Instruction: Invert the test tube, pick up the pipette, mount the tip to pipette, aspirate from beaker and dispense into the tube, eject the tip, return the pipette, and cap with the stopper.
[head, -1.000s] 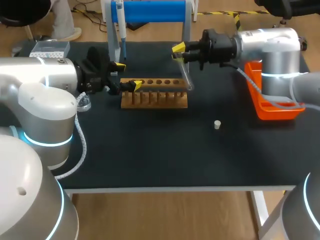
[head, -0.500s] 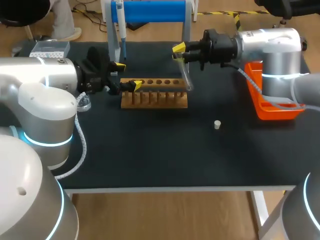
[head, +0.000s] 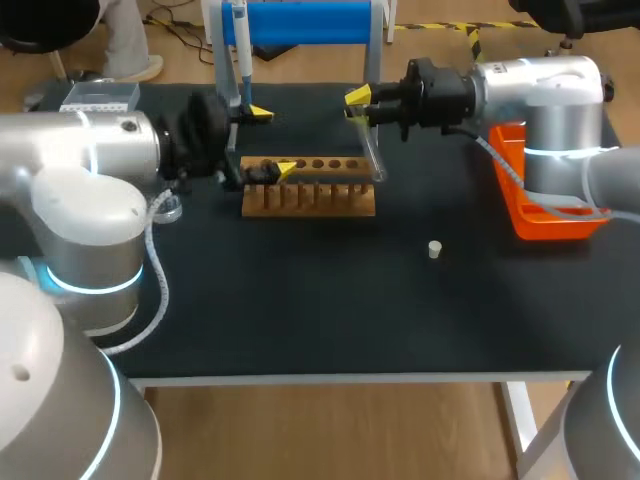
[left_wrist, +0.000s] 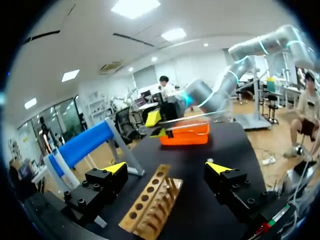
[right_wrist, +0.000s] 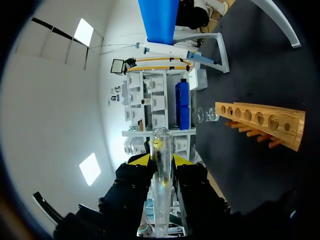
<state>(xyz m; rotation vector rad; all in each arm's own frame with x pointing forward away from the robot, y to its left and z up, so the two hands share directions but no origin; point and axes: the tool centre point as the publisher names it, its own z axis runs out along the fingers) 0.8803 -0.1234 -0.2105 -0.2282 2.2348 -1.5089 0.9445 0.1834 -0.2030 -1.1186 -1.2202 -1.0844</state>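
Observation:
My right gripper (head: 357, 105) is shut on a clear test tube (head: 372, 152), which is held almost level over the right end of the wooden rack (head: 308, 187). In the right wrist view the tube (right_wrist: 161, 170) is between the fingers of that gripper (right_wrist: 161, 159). My left gripper (head: 270, 140) is open over the rack's left end, and the rack (left_wrist: 150, 205) lies below and ahead of it (left_wrist: 166, 167). The pipette (head: 240, 50) hangs on the blue stand (head: 310, 20). A small white stopper (head: 434, 249) lies on the mat.
An orange tray (head: 545, 200) sits at the right edge under my right arm. A glass beaker (head: 168, 208) shows partly beside my left arm, and a tip box (head: 98, 97) stands at the back left.
My left gripper has shifted slightly right and turned a little, still at the rack's left end. The tube and my right arm have stayed put.

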